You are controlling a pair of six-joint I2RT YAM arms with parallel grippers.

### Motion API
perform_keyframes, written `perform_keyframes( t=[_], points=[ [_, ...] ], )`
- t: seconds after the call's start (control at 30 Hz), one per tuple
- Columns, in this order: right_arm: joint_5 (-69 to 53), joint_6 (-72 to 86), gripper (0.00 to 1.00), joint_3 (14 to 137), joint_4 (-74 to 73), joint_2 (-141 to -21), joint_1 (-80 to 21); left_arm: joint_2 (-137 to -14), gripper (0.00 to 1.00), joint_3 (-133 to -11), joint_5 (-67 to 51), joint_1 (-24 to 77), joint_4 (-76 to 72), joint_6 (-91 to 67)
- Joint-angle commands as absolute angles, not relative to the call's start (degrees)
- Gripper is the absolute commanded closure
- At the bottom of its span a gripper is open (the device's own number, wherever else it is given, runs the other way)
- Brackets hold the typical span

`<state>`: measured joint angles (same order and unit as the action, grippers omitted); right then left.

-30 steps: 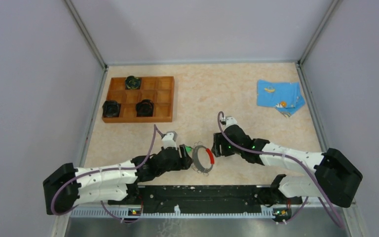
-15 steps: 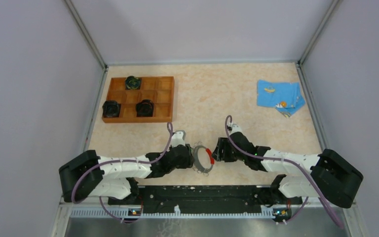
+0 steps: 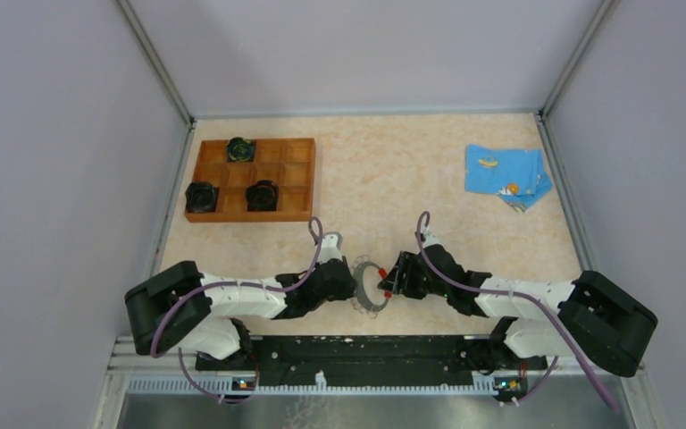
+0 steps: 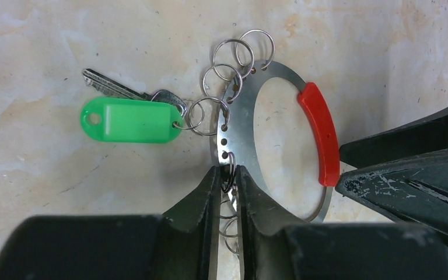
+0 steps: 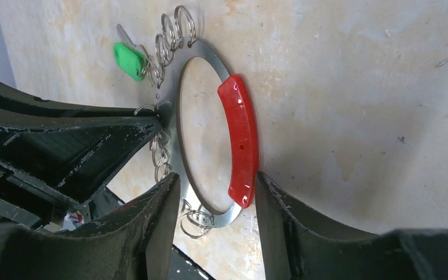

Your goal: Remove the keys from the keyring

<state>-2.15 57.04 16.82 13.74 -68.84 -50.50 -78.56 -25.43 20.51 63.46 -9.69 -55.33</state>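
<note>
The keyring (image 3: 368,288) lies flat on the table near the front edge: a thin grey band (image 4: 280,73) with a red section (image 4: 319,137) and several small split rings along its left side. One key (image 4: 108,86) with a green head (image 4: 129,119) hangs from a split ring and lies to the left of the band. My left gripper (image 4: 227,172) is pinched on the band's left edge, with a small split ring between its tips. My right gripper (image 5: 213,184) is open and at the red section on the band's right side. Its outer finger (image 5: 280,210) touches the red section (image 5: 240,137).
A wooden compartment tray (image 3: 252,217) with three black pucks (image 3: 201,197) stands at the back left. A folded blue cloth (image 3: 506,174) lies at the back right. Grey walls close in the table on three sides.
Both arms have moved in to the keyring from either side. The left jaws have gone from wide to nearly together on the band's edge. The right jaws have narrowed a little.
</note>
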Motion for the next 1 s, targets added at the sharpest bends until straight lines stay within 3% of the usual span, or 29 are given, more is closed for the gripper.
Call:
perform_keyframes(
  t=[0.0, 0.37, 0.8, 0.87, 0.97],
  points=[
    [-5.88, 60.87, 0.52, 17.29, 20.59, -68.05, -51.13, -81.26, 0.81, -22.99, 17.75, 63.59, -7.14, -56.82],
    [-7.95, 62.08, 0.53, 19.84, 22.70, -56.45, -51.16, -80.30, 0.90, -20.68, 16.98, 63.56, -9.01, -57.46],
    [-12.21, 63.50, 0.59, 23.20, 34.73, -70.76, -52.27, -72.18, 0.86, -16.30, 15.26, 63.10, -12.43, -59.24],
    [-10.98, 62.02, 0.60, 23.98, 32.86, -70.66, -52.38, -69.22, 0.86, -15.65, 15.73, 62.74, -10.46, -59.97],
    [-3.94, 56.90, 0.59, 26.59, 16.81, -66.37, -52.38, -65.46, 0.81, -15.43, 16.38, 62.61, -7.61, -60.09]
  ],
)
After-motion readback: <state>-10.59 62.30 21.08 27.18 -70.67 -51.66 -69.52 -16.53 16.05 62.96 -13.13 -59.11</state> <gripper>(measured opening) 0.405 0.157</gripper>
